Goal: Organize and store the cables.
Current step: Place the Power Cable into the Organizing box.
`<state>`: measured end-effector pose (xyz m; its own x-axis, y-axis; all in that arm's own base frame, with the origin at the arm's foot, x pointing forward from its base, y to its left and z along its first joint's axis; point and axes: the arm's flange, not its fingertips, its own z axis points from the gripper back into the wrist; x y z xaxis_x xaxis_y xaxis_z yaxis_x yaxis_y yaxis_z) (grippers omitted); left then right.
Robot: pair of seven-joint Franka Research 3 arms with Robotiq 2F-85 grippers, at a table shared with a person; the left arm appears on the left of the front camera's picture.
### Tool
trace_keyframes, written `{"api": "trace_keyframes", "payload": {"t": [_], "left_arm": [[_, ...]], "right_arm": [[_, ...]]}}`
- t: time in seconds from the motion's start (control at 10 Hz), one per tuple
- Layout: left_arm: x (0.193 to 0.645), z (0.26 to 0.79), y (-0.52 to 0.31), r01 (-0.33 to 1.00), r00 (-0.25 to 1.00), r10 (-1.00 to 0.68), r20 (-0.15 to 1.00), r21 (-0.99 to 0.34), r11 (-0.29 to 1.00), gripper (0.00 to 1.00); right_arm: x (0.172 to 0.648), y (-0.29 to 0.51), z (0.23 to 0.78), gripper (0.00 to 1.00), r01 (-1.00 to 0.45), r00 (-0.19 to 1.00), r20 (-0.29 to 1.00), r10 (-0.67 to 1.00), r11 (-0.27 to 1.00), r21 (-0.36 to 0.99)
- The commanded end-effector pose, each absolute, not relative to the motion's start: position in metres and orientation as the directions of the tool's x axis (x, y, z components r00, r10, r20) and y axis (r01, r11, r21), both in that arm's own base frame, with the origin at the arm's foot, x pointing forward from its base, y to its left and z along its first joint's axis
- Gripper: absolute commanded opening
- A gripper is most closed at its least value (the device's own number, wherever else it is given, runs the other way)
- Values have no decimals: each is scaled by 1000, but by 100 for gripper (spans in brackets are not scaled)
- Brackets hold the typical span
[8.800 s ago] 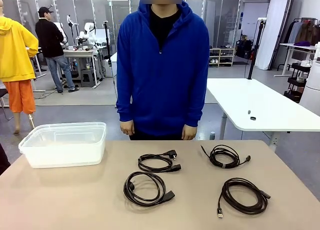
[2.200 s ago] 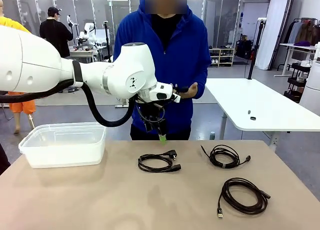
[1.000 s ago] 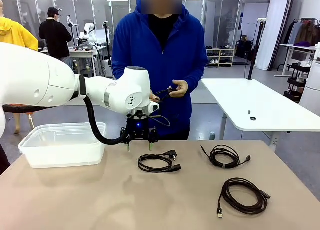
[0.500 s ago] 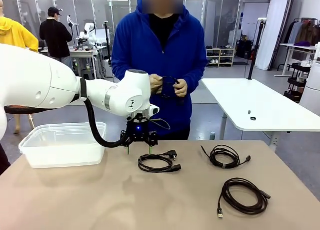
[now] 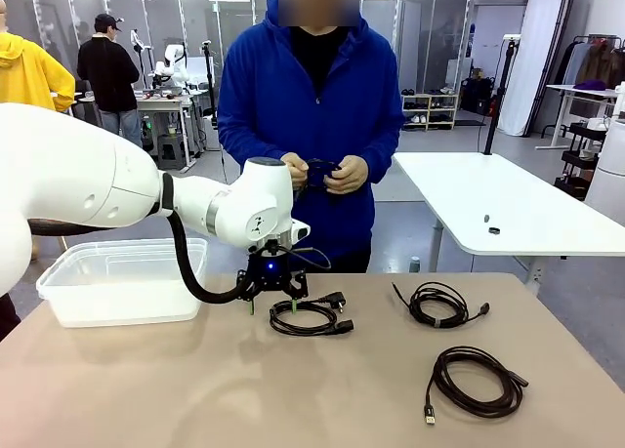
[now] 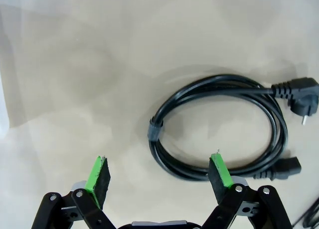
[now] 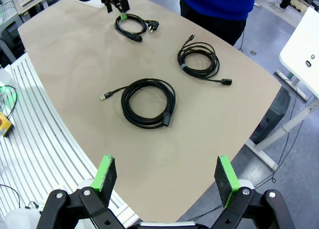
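Standing here, I see the left gripper hanging low over the table with its jaws spread wide and nothing between them. It sits at the left edge of the plugged cable, the coil lying nearest the middle on the far side. In the left wrist view, one green pad lines up over the rim of that coil and the other stands over bare tabletop. Whether a pad touches the cord I cannot tell. The right gripper is high above the near right corner of the table, jaws apart and empty. To the right lie two more coils: a thin cable on the far side and a thicker cable nearer, well apart from each other. A person in a blue hoodie stands at the far edge, both hands at belly height around a fourth cable. A clear plastic bin sits on the far left of the table.
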<state>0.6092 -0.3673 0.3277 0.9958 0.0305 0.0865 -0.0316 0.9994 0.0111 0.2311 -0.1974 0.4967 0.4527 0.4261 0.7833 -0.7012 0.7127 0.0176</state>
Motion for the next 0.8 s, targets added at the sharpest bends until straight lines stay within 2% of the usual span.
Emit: {"api": "trace_keyframes", "payload": {"t": [0.0, 0.3, 0.4, 0.5, 0.7], "left_arm": [[612, 318, -359, -16, 994, 17, 106, -6, 1000, 100], [614, 319, -360, -2, 995, 0, 103, 16, 1000, 100], [615, 318, -359, -7, 995, 5, 99, 25, 1000, 83], [616, 316, -357, -7, 994, 4, 105, 33, 999, 48], [620, 313, -355, 16, 994, -20, 109, 32, 999, 0]], "right_arm": [[230, -199, 498, 100, -712, 436, 789, 432, 703, 9], [230, -199, 498, 100, -712, 436, 789, 432, 703, 9], [230, -199, 498, 100, -712, 436, 789, 432, 703, 9], [230, -199, 498, 100, -712, 436, 789, 432, 703, 9], [230, -199, 498, 100, -712, 436, 789, 432, 703, 9]]}}
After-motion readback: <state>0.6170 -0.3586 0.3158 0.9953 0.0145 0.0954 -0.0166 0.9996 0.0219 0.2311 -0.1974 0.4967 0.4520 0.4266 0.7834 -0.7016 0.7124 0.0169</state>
